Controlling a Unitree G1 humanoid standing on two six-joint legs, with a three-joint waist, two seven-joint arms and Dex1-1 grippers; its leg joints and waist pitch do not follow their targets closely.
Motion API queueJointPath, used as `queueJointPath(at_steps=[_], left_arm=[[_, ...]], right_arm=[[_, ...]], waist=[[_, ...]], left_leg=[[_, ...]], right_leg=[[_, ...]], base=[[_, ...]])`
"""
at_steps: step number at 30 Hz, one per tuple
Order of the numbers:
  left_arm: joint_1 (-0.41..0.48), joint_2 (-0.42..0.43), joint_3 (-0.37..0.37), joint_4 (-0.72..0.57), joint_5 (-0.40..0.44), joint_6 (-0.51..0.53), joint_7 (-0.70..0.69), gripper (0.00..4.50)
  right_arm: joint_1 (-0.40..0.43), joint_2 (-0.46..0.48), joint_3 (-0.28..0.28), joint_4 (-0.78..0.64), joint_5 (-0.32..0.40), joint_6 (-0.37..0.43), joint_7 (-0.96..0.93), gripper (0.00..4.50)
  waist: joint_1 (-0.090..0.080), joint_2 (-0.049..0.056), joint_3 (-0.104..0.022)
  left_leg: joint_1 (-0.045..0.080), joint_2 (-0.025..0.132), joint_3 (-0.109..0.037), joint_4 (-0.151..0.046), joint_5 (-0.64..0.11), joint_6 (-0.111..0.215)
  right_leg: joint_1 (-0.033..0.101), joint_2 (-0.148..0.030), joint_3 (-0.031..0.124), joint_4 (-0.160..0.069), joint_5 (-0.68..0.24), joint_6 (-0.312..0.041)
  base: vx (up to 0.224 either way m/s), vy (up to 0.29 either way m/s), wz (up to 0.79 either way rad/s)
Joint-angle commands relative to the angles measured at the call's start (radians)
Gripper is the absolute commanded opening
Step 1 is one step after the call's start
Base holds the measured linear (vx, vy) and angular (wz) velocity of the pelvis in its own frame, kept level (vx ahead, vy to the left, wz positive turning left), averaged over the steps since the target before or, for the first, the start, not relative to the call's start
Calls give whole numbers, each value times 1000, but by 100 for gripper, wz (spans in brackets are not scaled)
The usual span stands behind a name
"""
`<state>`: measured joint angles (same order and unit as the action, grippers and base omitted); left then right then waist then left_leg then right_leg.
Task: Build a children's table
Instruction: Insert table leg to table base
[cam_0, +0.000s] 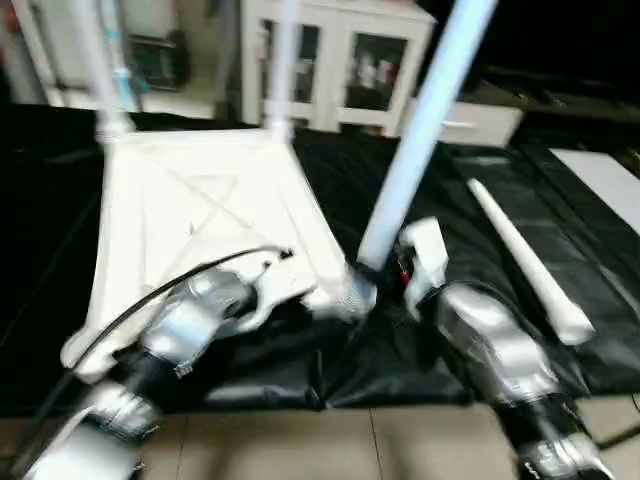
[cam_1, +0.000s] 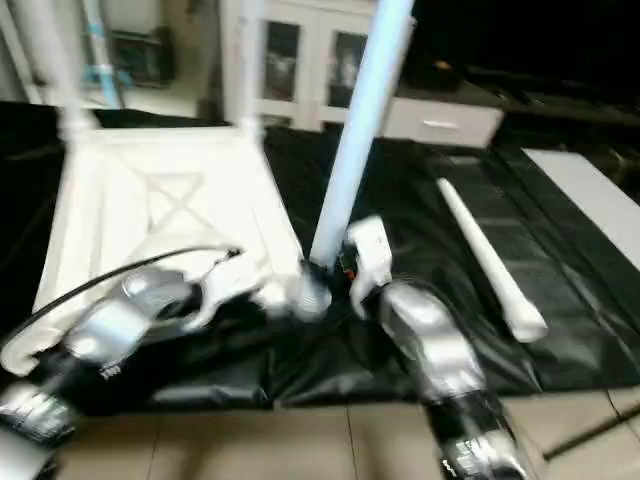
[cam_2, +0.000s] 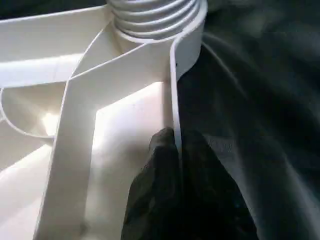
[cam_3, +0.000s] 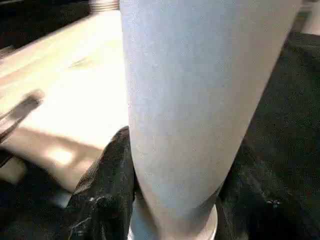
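The children's table top (cam_0: 200, 215) lies upside down on the black-covered table (cam_0: 480, 300). The left claw (cam_2: 175, 175) pinches its rim beside a leg not yet screwed in, which the right claw (cam_3: 175, 200) grips near the base. A loose leg (cam_0: 520, 260) lies just right.

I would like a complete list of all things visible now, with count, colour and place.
table top: one, white, upside down on the black cloth.
standing legs: two, white, rising from the top's far corners.
held leg: one, white, tilted in the right hand, not yet attached.
loose leg: one, white, lying on the cloth to the right.
cabinet: one, white, behind the work table.
left hand: one, black fingers pinching the top's rim.
right hand: one, black fingers around the near leg's base.
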<state>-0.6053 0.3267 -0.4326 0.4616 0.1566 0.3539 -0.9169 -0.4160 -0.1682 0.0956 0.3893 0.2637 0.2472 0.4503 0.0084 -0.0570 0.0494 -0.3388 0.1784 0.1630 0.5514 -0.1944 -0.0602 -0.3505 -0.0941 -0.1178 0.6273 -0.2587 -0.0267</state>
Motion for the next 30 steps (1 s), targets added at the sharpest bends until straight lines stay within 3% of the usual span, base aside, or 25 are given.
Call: queueJointPath(at_steps=[1,2,3,4,5,6,7,8,9,10,17,18,21,23,24,27,28,30], left_arm=[[-36,-24,19,-37,-20,-17,12,0],[-64,-56,23,-16,-17,-6,52,0],[-91,-90,31,2,-14,14,94,0],[-125,-135,42,24,-11,45,151,0],[-137,-151,46,32,-8,57,170,0],[-159,-185,55,47,-5,73,208,0],[-175,-205,58,61,1,75,236,0],[-191,-221,56,76,11,71,256,0],[-205,-236,58,95,17,67,275,0],[-211,-241,59,104,20,65,282,0],[-240,-233,63,158,33,21,329,0],[-240,-227,63,160,34,11,331,0],[-237,-209,64,168,36,-50,328,0],[-199,-156,44,148,35,-150,255,0],[-183,-128,26,143,41,-204,223,0],[-167,-107,16,137,41,-233,196,0],[-144,-80,7,128,38,-278,164,0],[-135,-70,5,126,37,-298,153,0]], right_arm=[[17,-28,-69,222,-98,64,-201,187],[-18,-8,-84,263,-101,58,-267,187],[-49,11,-97,297,-99,52,-326,187],[-86,37,-114,338,-99,37,-405,187],[-99,46,-120,353,-100,29,-435,186],[-124,60,-114,381,-108,14,-468,186],[-142,70,-107,401,-117,-3,-489,186],[-161,81,-100,426,-125,-17,-503,186],[-177,90,-96,450,-132,-32,-520,186],[-184,93,-96,460,-135,-39,-529,186],[-221,120,-96,509,-163,-129,-565,186],[-221,125,-108,503,-152,-142,-556,186],[-223,132,-139,467,-112,-202,-499,186],[-209,128,-188,335,-21,-257,-384,186],[-203,126,-210,281,17,-264,-345,186],[-200,119,-225,239,46,-257,-316,186],[-196,101,-244,181,88,-234,-275,186],[-195,92,-253,163,102,-227,-259,186]], waist=[[57,26,-28],[46,-58,-36],[54,-34,-46],[87,5,-66],[85,-5,-62],[81,13,-64],[77,14,-64],[77,9,-61],[81,10,-62],[79,16,-64],[74,14,-62],[75,18,-61],[76,14,-58],[78,14,-58],[77,14,-58],[76,20,-65],[78,23,-67],[80,22,-76]], left_leg=[[-49,73,17,-215,-868,-64],[71,19,-6,20,-488,-51],[-23,11,-52,67,-119,4],[-55,43,-52,-22,51,-39],[-35,43,-38,-36,56,-43],[15,50,-22,-27,53,-40],[10,46,-14,-25,41,-34],[-19,37,-8,-32,13,-21],[-25,38,-7,-35,-20,-10],[-22,43,-10,-40,-34,-6],[-18,51,-4,-47,-91,-17],[-16,53,0,-47,-100,-18],[-19,51,3,-46,-124,-8],[-21,52,3,-45,-132,12],[-24,53,2,-45,-113,27],[-22,53,3,-38,-44,48],[-23,50,5,-32,5,61],[-23,48,7,-22,79,87]], right_leg=[[53,-3,59,57,-207,-18],[-91,-111,104,-163,-802,37],[-11,-178,167,-175,-876,-5],[32,-112,119,-97,-492,-49],[4,-67,103,-82,-278,-55],[-33,-34,96,-57,44,-117],[-24,-33,99,-51,139,-156],[2,-37,102,-51,203,-189],[13,-46,104,-56,197,-192],[15,-48,102,-58,181,-190],[18,-52,102,-67,126,-169],[15,-51,103,-70,122,-166],[16,-54,106,-74,89,-158],[18,-56,107,-76,81,-151],[20,-56,107,-73,97,-151],[18,-52,107,-60,179,-171],[19,-46,105,-51,265,-197],[19,-43,104,-36,380,-216]], base=[[-105,-35,14],[21,-123,5],[77,-79,-38],[77,-79,-38],[34,-3,-23],[-3,-26,26],[-3,-26,26],[0,0,0],[0,0,0],[0,0,0],[0,0,0],[0,0,0],[0,0,0],[0,0,0],[0,0,0],[0,0,0],[0,0,0],[0,0,0]])
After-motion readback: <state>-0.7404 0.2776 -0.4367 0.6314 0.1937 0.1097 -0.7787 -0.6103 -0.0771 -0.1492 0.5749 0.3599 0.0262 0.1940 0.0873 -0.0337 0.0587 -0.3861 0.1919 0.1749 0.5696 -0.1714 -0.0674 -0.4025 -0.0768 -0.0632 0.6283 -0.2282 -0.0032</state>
